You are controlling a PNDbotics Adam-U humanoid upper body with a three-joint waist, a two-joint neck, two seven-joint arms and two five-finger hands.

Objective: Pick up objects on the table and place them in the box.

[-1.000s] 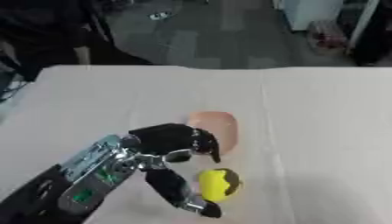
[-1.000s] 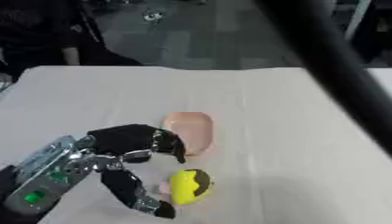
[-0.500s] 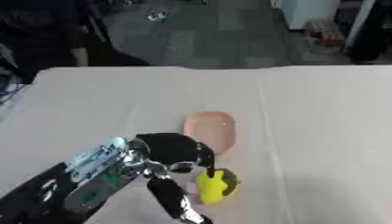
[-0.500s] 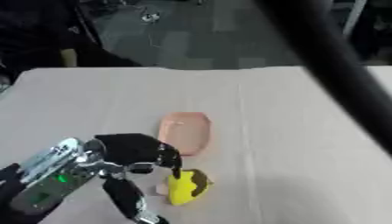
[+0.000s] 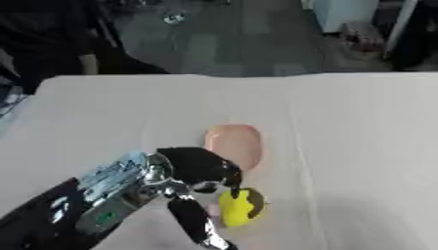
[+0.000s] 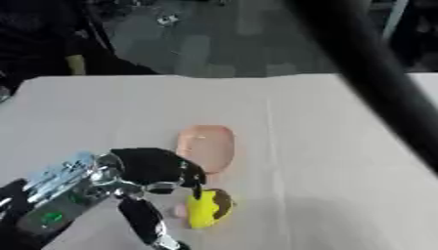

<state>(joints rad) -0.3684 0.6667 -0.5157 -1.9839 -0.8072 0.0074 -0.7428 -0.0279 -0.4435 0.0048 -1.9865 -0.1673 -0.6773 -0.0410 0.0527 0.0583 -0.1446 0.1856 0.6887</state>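
A yellow object with a dark end (image 5: 239,208) lies on the white table near the front. Just behind it lies a flat pink oval object (image 5: 233,146). My left hand (image 5: 198,167) comes in from the lower left and hangs over the spot between the two. Its bent fingertips (image 5: 231,184) reach the top of the yellow object, while the thumb (image 5: 193,222) stretches down along the object's left side, apart from it. The hand is open and holds nothing. Only a dark blurred bar (image 6: 368,68) of my right arm shows, in the right eye view; its hand is out of sight.
The white tablecloth (image 5: 359,127) runs wide to the right and back, with its far edge before a dark floor. A small pink bit (image 6: 180,211) lies left of the yellow object. No box shows in either view.
My left hand has slid a little down, so its fingertips now meet the top of the yellow object. The pink and yellow objects have stayed in place.
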